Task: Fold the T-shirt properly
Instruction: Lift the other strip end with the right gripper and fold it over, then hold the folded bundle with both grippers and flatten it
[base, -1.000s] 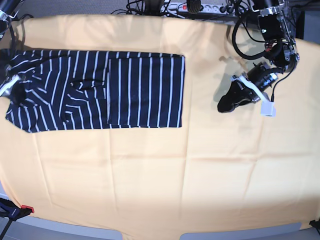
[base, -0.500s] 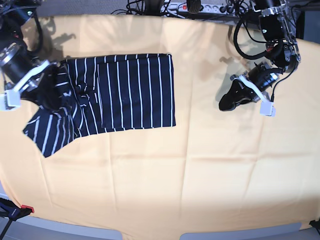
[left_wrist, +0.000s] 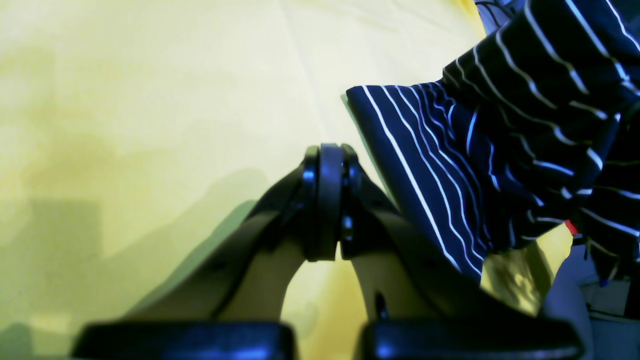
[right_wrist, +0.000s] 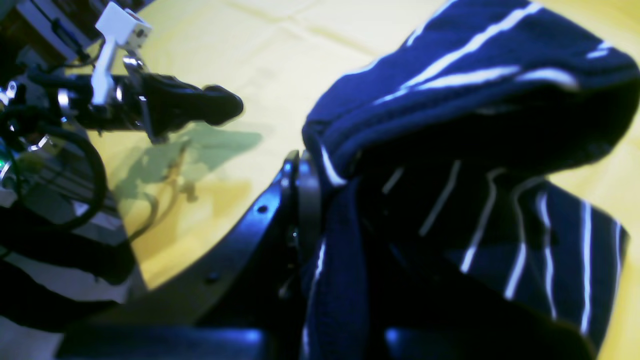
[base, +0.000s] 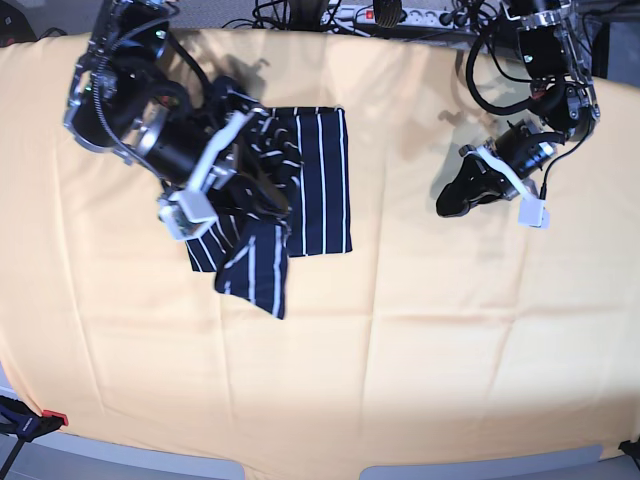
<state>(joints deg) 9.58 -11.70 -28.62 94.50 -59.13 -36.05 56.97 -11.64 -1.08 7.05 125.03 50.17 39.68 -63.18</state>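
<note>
The T-shirt (base: 322, 180), dark navy with thin white stripes, lies partly folded left of the table's middle. One end of it is lifted and bunched, with a flap hanging down at the front (base: 255, 275). My right gripper (base: 262, 195) is above it, shut on the bunched T-shirt (right_wrist: 450, 125); cloth drapes over the shut fingers (right_wrist: 300, 200). My left gripper (base: 447, 207) hovers over bare cloth at the right, shut and empty. In the left wrist view its pads (left_wrist: 327, 200) are pressed together, with the T-shirt (left_wrist: 450, 165) off to the right.
A yellow-orange cloth (base: 420, 350) covers the whole table. A power strip with cables (base: 400, 14) runs along the back edge. A red-tipped clamp (base: 40, 420) sits at the front left corner.
My right arm has swung from the far left toward the middle, carrying the shirt's left end up and over the rest. The left arm has stayed in place.
</note>
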